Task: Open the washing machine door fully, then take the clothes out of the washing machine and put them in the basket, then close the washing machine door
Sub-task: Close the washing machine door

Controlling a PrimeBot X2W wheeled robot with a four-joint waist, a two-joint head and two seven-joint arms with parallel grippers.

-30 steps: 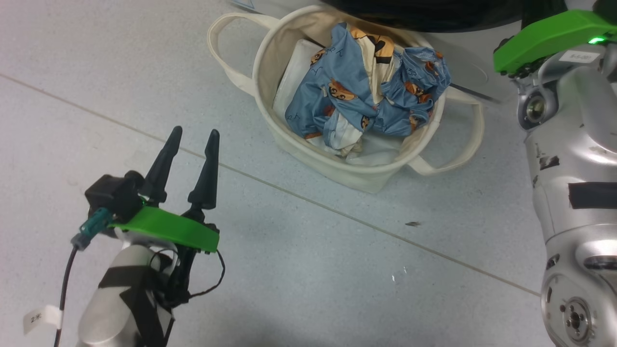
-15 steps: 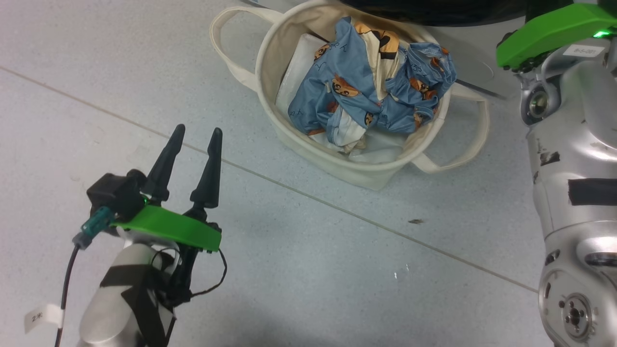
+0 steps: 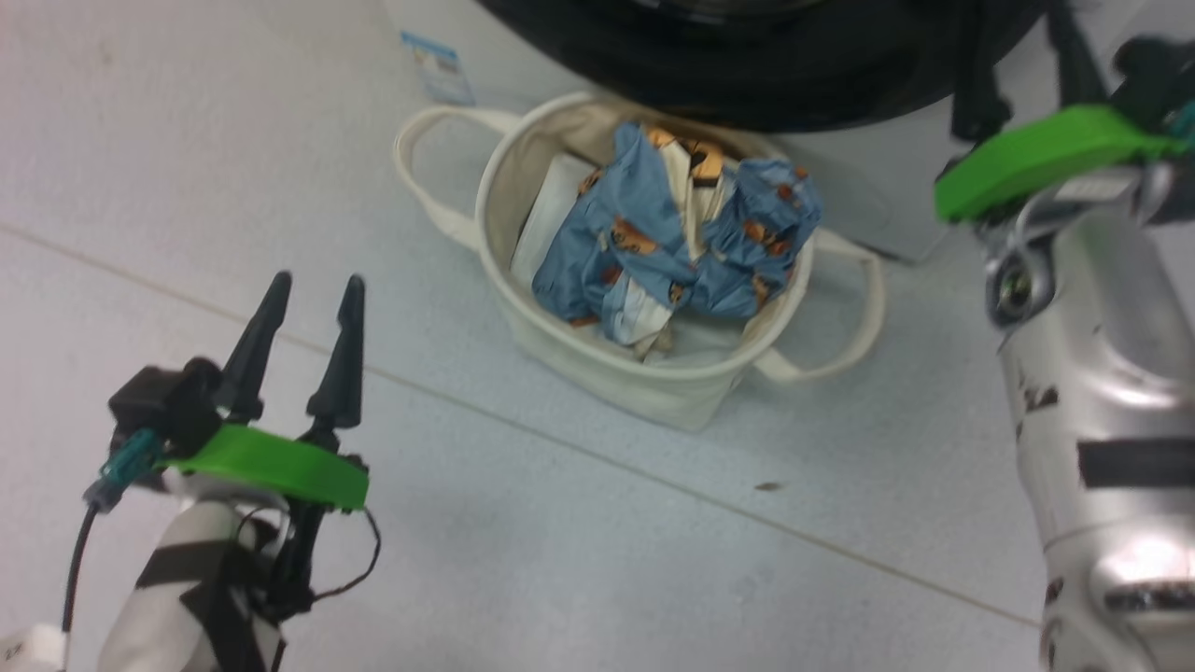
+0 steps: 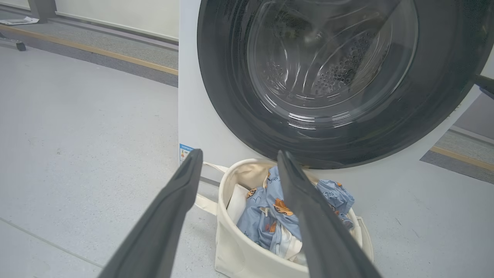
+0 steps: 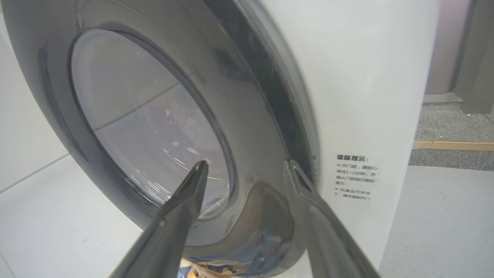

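1. We count one washing machine (image 4: 191, 116), white, with one small blue label (image 4: 184, 152) low on its front corner and one printed notice (image 5: 355, 177) on its front, beside the door.
2. One washing machine door (image 4: 224, 77): black rim and clear glass centre, with the perforated drum (image 4: 339, 69) visible through it. It lies against or very close to the machine's front. We cannot tell whether it is latched.
3. One basket (image 3: 607, 373) stands on the floor (image 3: 560, 541) directly below the door, just in front of the machine. It has two looped handles (image 3: 457, 112), one on each side.
4. The clothes (image 3: 644, 215) sit inside the basket as one crumpled blue bundle with orange-brown figures and cream parts. We cannot tell how many garments there are. One flat white piece (image 3: 546, 201) lies beside the bundle, against the basket's wall.
5. Two pincers, two dark fingers each. The left pincer (image 3: 317, 280) is spread with nothing between its fingers. It hangs over the floor, apart from the basket, pointing toward basket and door.
6. The right pincer (image 5: 246, 165) is spread with nothing pinched. It is close to the door's outer face, one finger near the door's edge.
7. One seam (image 3: 560, 440) runs across the floor on the near side of the basket.
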